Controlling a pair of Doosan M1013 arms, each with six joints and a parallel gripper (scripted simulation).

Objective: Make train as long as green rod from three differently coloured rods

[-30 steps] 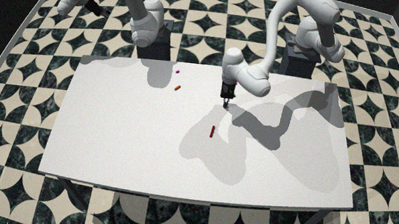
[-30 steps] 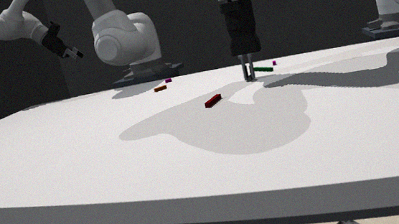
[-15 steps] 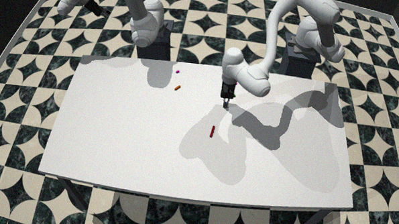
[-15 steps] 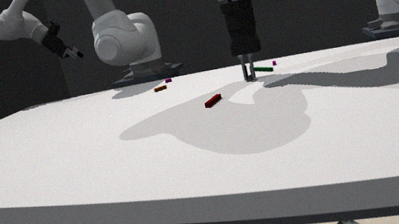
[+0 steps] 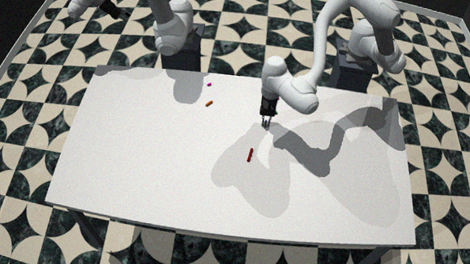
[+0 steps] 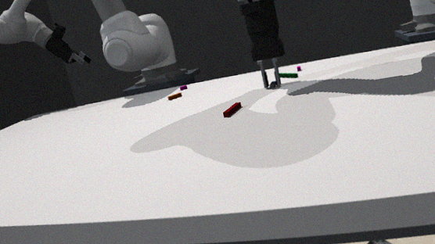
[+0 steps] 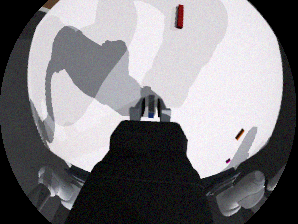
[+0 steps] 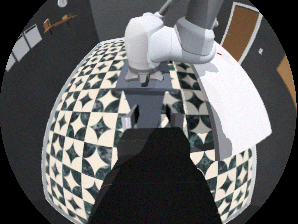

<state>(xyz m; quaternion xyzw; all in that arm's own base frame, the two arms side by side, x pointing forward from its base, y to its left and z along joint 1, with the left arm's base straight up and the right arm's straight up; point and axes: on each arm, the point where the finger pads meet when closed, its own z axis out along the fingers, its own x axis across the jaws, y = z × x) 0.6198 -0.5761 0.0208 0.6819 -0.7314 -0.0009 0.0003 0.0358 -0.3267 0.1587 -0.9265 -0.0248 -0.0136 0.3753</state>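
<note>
two of the train's three rods, grey (image 5: 265,125) (image 6: 273,84) (image 7: 151,103) and blue (image 7: 151,115), seem lined up between the left gripper's (image 5: 265,123) (image 6: 271,79) (image 7: 151,108) parted, releasing fingers, though whether they touch is unclear. the orange rod (image 5: 209,103) (image 6: 174,97) (image 7: 240,134), likely the last piece, lies well apart from them; the green rod (image 5: 276,113) (image 6: 288,75) is near, and the distant right gripper (image 5: 124,14) (image 6: 81,57) (image 8: 152,110) is open, empty.

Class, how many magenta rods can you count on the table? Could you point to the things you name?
2. One magenta rod (image 5: 208,84) (image 6: 183,87) (image 7: 228,161) lies behind the orange rod (image 5: 209,103) (image 6: 174,97) (image 7: 240,134); another magenta rod (image 5: 278,99) (image 6: 299,68) lies behind the green rod (image 5: 276,113) (image 6: 288,75). The arm might hide more.
</note>
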